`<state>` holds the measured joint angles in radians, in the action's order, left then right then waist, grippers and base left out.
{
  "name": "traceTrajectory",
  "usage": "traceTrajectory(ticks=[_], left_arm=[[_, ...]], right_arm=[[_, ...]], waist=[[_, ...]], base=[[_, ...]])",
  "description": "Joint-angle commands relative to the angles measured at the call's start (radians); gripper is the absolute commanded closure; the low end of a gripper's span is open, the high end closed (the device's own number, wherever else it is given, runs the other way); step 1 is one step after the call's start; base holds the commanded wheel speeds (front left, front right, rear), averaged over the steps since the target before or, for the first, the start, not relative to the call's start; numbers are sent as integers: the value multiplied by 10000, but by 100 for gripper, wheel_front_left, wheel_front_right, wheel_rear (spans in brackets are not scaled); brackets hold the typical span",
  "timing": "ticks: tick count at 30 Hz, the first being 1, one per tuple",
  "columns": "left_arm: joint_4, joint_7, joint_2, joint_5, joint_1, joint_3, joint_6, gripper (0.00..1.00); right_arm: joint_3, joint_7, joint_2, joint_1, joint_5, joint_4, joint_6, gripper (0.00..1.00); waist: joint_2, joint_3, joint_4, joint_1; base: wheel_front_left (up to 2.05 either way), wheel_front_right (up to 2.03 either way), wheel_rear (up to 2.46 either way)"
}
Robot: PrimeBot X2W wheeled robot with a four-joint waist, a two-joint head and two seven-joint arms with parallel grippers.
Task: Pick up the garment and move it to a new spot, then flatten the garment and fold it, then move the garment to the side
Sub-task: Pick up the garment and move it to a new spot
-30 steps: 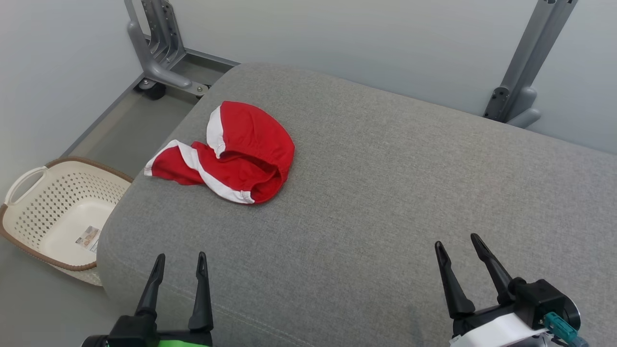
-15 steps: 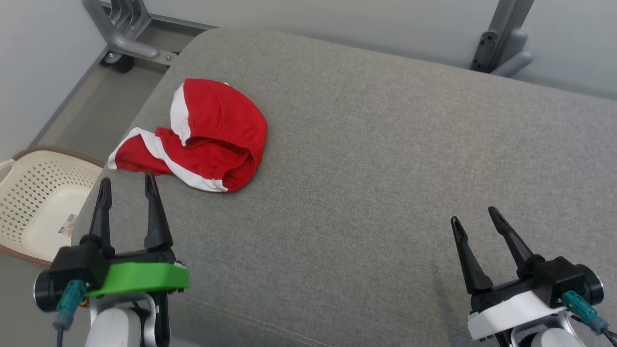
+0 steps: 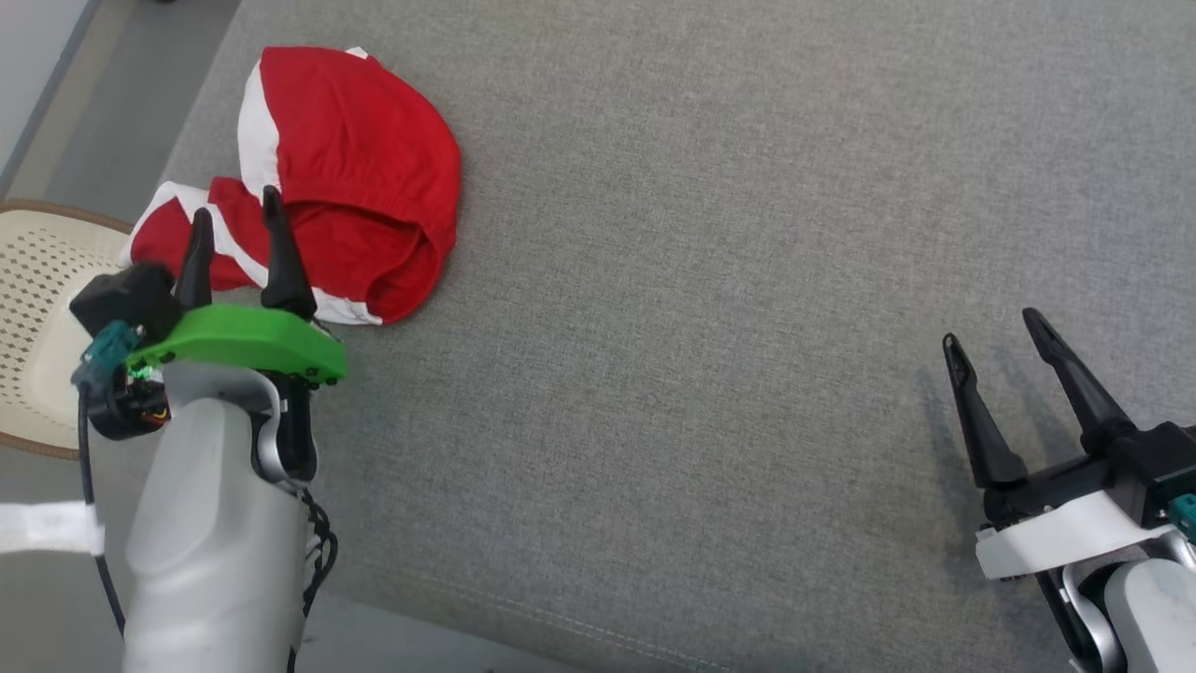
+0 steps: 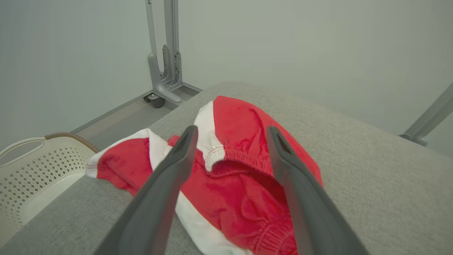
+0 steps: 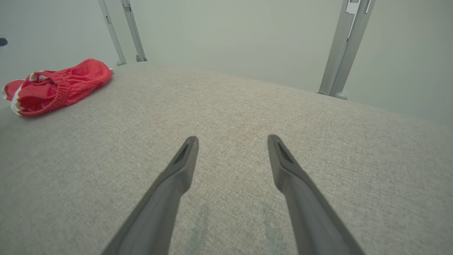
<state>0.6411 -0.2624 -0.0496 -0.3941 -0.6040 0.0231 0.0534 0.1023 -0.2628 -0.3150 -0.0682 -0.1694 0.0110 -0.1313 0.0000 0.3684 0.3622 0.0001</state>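
Observation:
The garment [image 3: 360, 178] is a crumpled red pair of shorts with white stripes, lying near the left edge of the grey cushion [image 3: 710, 280]. It also appears in the left wrist view as the garment [image 4: 244, 170] and far left in the right wrist view as the garment [image 5: 56, 85]. My left gripper [image 3: 234, 204] is open, its fingertips hovering over the garment's near left part, nothing between them. In the left wrist view the left gripper [image 4: 231, 131] frames the elastic waistband. My right gripper [image 3: 992, 327] stands open above bare cushion at the right, far from the garment, also seen as the right gripper [image 5: 231, 140].
A cream perforated laundry basket [image 3: 37, 308] with a brown rim sits on the floor left of the cushion, beside my left arm. Grey metal frame legs [image 4: 162, 63] stand against the pale wall behind the cushion. The cushion's front edge [image 3: 561, 622] runs along the bottom.
The head camera has tilted down and closer. My left gripper has advanced from the cushion's front edge to over the garment's near part. The right gripper has edged forward, still open.

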Motion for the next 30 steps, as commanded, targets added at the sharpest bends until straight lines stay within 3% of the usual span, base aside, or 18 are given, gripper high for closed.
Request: traceTrajectory(ticks=[1,5,16,17,18,19,26,30], left_arm=[[509,-24,-18,-22,-583,13,-130,0],[2478,63,-37,-271,-1905,266,-466,0],[5769,1237,-197,-837,-3711,486,-469,0],[5872,1232,-217,-790,-3726,428,-466,25],[5948,1167,-246,-702,-3722,352,-438,76],[6000,1114,-275,-651,-3717,279,-416,100],[5732,91,-601,-264,-3519,-101,-26,100],[4632,-37,-901,227,-3363,-374,83,100]], right_arm=[[-73,-35,-97,-165,37,83,13,0],[-153,-35,-343,-277,64,246,13,0],[-516,-35,-725,-435,-79,456,11,0],[-500,-35,-677,-437,-73,443,11,0],[-473,-35,-629,-435,-57,423,11,0],[-441,-35,-586,-426,-50,405,11,0],[-358,-35,-181,-433,-136,243,13,0],[-293,-35,195,-457,-215,93,11,0]], waist=[[0,670,-114,-1],[0,1080,-132,-1],[0,1385,-337,-1],[0,1354,-358,-1],[0,1312,-373,-1],[0,1265,-384,-1],[0,665,-513,-1],[0,20,-712,-1]], base=[[0,0,0],[0,0,0],[0,0,0],[0,0,0],[0,0,0],[0,0,0],[0,0,0],[0,0,0]])
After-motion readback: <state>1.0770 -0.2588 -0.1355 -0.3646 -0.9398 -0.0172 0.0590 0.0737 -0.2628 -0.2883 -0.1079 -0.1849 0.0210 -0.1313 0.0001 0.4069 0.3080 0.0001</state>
